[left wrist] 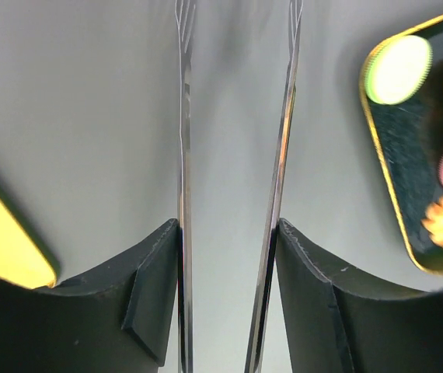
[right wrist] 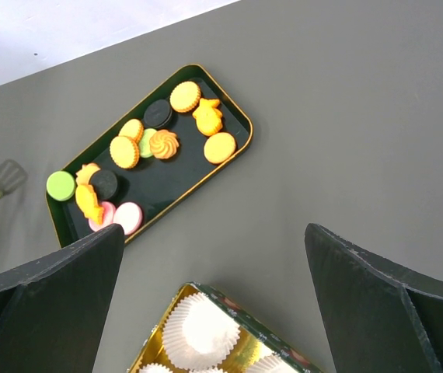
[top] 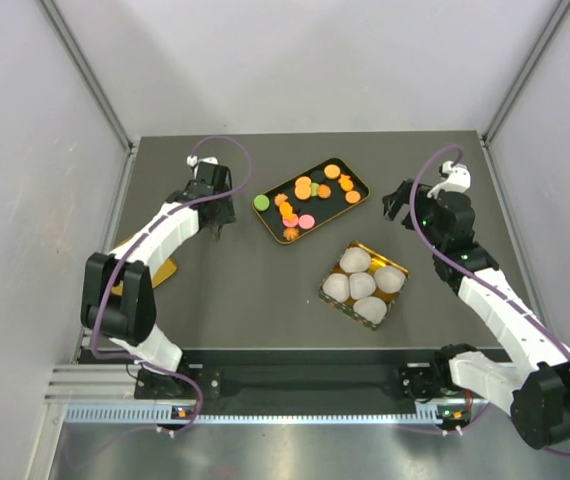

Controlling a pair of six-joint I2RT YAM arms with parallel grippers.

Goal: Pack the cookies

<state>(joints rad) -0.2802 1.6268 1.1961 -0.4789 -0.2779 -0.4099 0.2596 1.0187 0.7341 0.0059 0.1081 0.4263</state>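
Observation:
The cookies (top: 310,195), mostly orange with pink, green and dark ones, lie on a black gold-rimmed tray (top: 357,180) at mid-table. They also show in the right wrist view as cookies (right wrist: 163,144) on the tray (right wrist: 183,175). My left gripper (top: 220,226) hovers just left of the tray, shut on metal tongs (left wrist: 184,155) whose two blades stand slightly apart with nothing between them. A green cookie (left wrist: 396,70) lies at the tray corner (left wrist: 377,148) to the right of the tongs. My right gripper (top: 401,200) is open and holds nothing, to the right of the tray and above the table.
A gold tin (top: 397,297) holding several white paper cups (top: 362,284) sits in front of the tray; its rim (right wrist: 241,303) lies below my right gripper (right wrist: 214,228). A yellow lid (top: 160,268) lies at the left, under the left arm. Grey walls enclose the table.

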